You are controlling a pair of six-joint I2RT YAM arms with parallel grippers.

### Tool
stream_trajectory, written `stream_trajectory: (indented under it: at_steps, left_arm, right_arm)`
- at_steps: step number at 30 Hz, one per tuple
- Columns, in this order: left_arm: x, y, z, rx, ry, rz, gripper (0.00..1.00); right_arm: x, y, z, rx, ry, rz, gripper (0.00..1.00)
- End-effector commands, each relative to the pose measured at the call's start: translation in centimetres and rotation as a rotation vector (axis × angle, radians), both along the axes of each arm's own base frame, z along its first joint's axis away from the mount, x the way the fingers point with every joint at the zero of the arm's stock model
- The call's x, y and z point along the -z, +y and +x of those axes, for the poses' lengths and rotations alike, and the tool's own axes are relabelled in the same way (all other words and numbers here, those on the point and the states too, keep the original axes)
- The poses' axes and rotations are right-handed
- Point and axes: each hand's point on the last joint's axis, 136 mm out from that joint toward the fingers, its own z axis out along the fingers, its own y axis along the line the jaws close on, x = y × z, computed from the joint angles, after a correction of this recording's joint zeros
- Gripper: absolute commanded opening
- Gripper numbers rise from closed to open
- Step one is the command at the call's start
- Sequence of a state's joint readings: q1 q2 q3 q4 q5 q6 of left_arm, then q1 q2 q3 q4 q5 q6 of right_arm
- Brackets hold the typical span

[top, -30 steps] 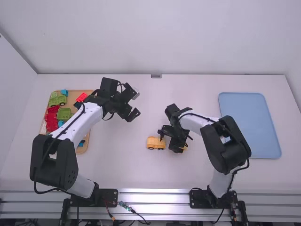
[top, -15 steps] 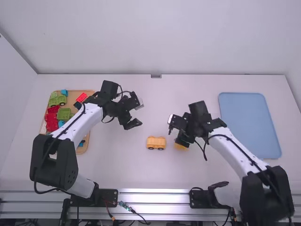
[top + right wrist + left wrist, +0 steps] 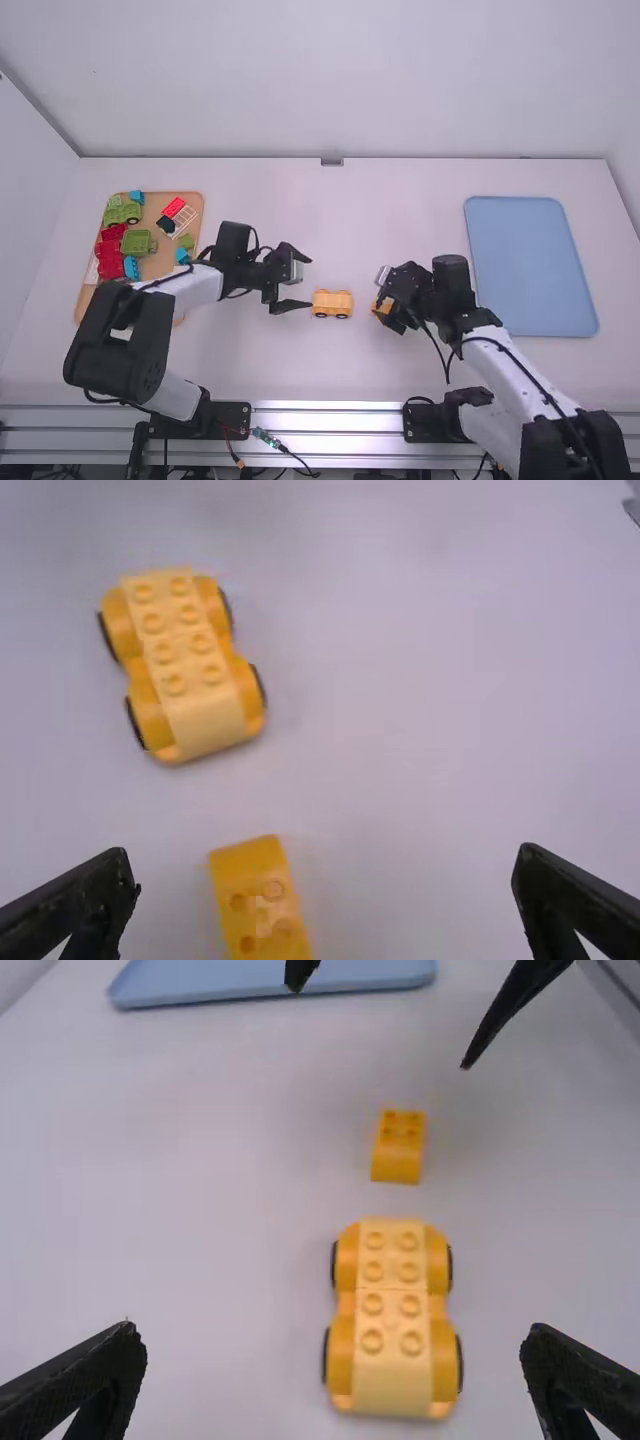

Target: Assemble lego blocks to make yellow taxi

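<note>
In the high view my left gripper (image 3: 303,283) stands just left of the yellow car base (image 3: 332,303), and my right gripper (image 3: 382,291) is above the small yellow block (image 3: 381,307), partly covering it. The left wrist view has the left gripper (image 3: 333,1360) open, with the studded car base (image 3: 392,1310) ahead between its spread fingers and the small block (image 3: 398,1150) beyond, apart from it. From the right wrist, the right gripper (image 3: 325,880) is open and empty; the block (image 3: 258,900) lies nearer than the car base (image 3: 182,665). The base rests on black wheels.
A wooden tray (image 3: 155,265) at the left holds red, green and blue blocks, among them a green vehicle (image 3: 123,213). A light blue tray (image 3: 530,265) lies at the right. Bare table surrounds the yellow pieces.
My left gripper has come nearer the camera and to the right, up to the car base. The right gripper has risen beside the base, its arm swinging right and back. The base has stayed put.
</note>
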State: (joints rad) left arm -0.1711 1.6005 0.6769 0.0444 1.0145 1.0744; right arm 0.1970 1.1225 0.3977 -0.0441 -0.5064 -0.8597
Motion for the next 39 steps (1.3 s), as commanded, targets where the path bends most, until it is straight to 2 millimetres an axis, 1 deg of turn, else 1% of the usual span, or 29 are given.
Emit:
stream_trajectory:
  at_steps: [1,2,4,6,7,10,13,15,19,20,22,25,31,33,37,39]
  left_arm:
    - [-0.2,-0.8,-1.8,0.026,0.057,-0.074,0.99]
    - [0.3,-1.0,-1.9,-0.001,0.077,-0.073,0.99]
    - [0.7,-1.4,-2.0,-0.005,0.058,-0.075,0.99]
    - [0.9,-1.6,-2.1,0.007,0.036,-0.081,0.99]
    - [1.1,-2.0,-2.5,0.022,0.010,-0.088,0.99]
    - [1.7,-2.4,-2.9,0.028,-0.002,-0.089,0.99]
    - [2.1,-2.7,-2.6,0.007,0.028,-0.098,0.99]
    - [2.3,-2.7,-2.4,0.008,0.030,-0.101,0.99]
    - [3.0,-2.8,-2.5,0.018,0.051,-0.103,0.99]
    - [3.4,-2.8,-2.4,0.014,0.061,-0.098,0.99]
    - [3.8,-2.8,-2.4,0.014,0.075,-0.095,0.99]
    - [4.4,-2.8,-2.4,0.013,0.093,-0.090,0.99]
    - [4.4,-2.9,-2.3,0.014,0.093,-0.092,0.99]
    - [4.3,-2.9,-2.4,0.019,0.093,-0.095,0.99]
    - [4.3,-2.9,-2.3,0.014,0.096,-0.098,0.99]
    - [4.2,-2.9,-2.2,0.014,0.092,-0.099,0.99]
  right_arm:
    - [0.9,0.8,-1.5,-0.088,0.010,0.051,0.99]
    - [1.3,0.6,-1.3,-0.090,0.017,0.067,0.99]
    - [2.0,0.5,-1.4,-0.116,0.032,0.088,0.99]
    - [2.5,0.3,-1.4,-0.127,0.042,0.093,0.99]
    - [3.3,-0.1,-1.3,-0.121,0.062,0.089,0.99]
    - [4.7,-0.7,-1.2,-0.112,0.116,0.076,0.99]
    - [5.7,-0.8,-0.9,-0.128,0.155,0.087,1.00]
    - [6.3,-0.9,-0.8,-0.147,0.158,0.082,0.98]
    - [6.7,-0.7,-0.8,-0.210,0.139,0.092,0.93]
    - [6.9,-0.7,-0.6,-0.214,0.142,0.090,0.91]
    - [7.0,-0.6,-0.5,-0.214,0.147,0.091,0.89]
    - [7.0,-0.7,-0.5,-0.207,0.153,0.089,0.83]
    - [7.3,-0.8,-0.8,-0.205,0.160,0.086,0.82]
    - [7.4,-0.9,-0.7,-0.204,0.159,0.087,0.84]
    - [8.4,-0.8,-0.6,-0.219,0.192,0.087,0.85]
    - [8.8,-0.8,-0.3,-0.217,0.210,0.097,0.82]
